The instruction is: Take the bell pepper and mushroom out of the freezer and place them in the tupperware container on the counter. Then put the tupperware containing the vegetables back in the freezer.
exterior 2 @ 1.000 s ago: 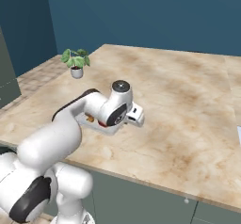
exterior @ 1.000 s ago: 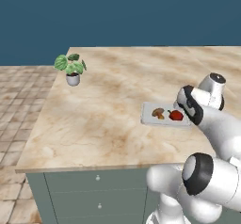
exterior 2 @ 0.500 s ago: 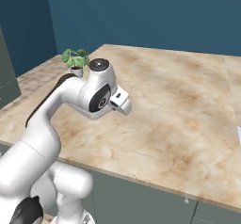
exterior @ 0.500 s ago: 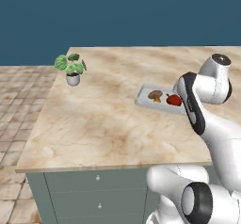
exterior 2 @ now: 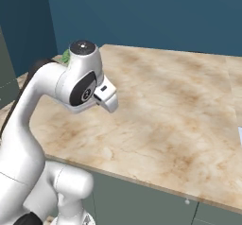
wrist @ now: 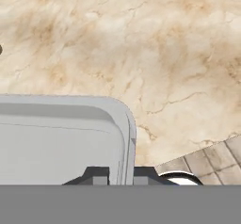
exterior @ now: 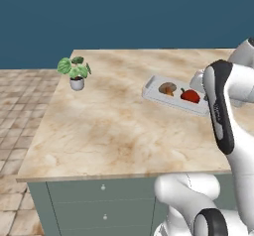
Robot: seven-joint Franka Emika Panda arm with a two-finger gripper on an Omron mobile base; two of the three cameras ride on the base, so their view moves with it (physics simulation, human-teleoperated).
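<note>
Your tool [wrist: 116,176] is clamped on the rim of the tupperware container [exterior: 155,94], lifted above the table [exterior: 114,126] with bell pepper [exterior: 190,96] and mushroom [exterior: 167,88] inside. Step in hand: transport. Next, keep it level toward the freezer.

Rendered scene, light even and fairly bright, no single source evident. Counter [exterior: 114,126] evenly lit to its edges, marbling soft, no glare. Small soft shadow under the potted plant [exterior: 74,72] near the counter's far left corner. Tupperware container [wrist: 61,133] shows a gentle grey shade along its inner wall in the hand view. Arm's white shell carries mild shading, no hard highlights. Base views slightly soft and low in detail; edges jagged. No lens distortion at picture edges.
</note>
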